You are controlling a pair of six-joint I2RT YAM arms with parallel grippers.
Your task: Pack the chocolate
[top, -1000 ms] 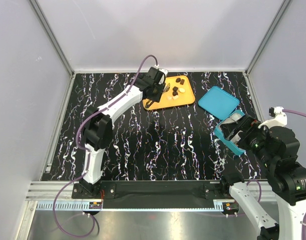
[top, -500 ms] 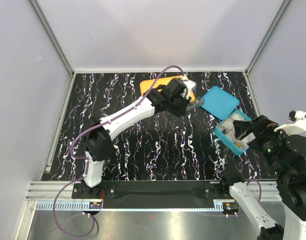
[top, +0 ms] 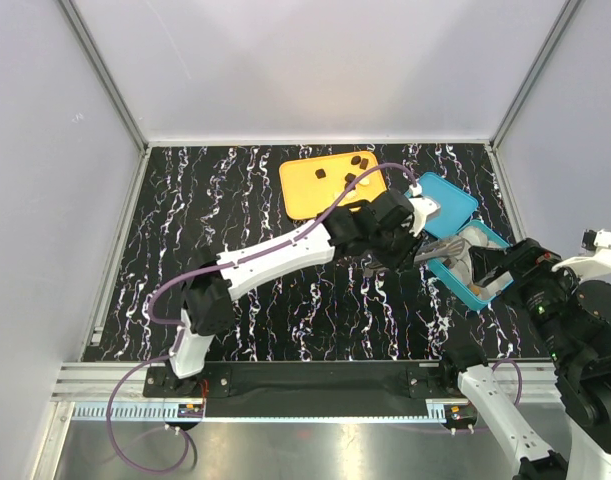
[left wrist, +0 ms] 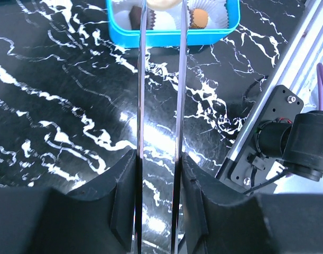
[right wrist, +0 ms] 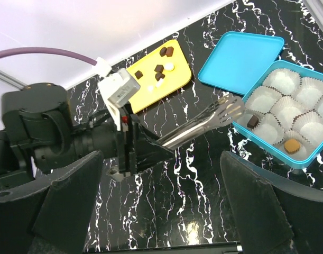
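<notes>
Top external shows left fingers (left wrist: 124, 201), clamping tongs (top: 440, 246), swung from tray (top: 305, 190) to box (right wrist: 267, 146); right fingers (right wrist: 66, 201) wide.

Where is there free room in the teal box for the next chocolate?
Empty white paper cups line the teal rectangular box's side by its flat lid. The opposite edge is crowded: dark brown piece, caramel piece, metal tongs.

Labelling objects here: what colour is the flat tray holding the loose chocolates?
The tray is orange, clearest in the right wrist view.
</notes>
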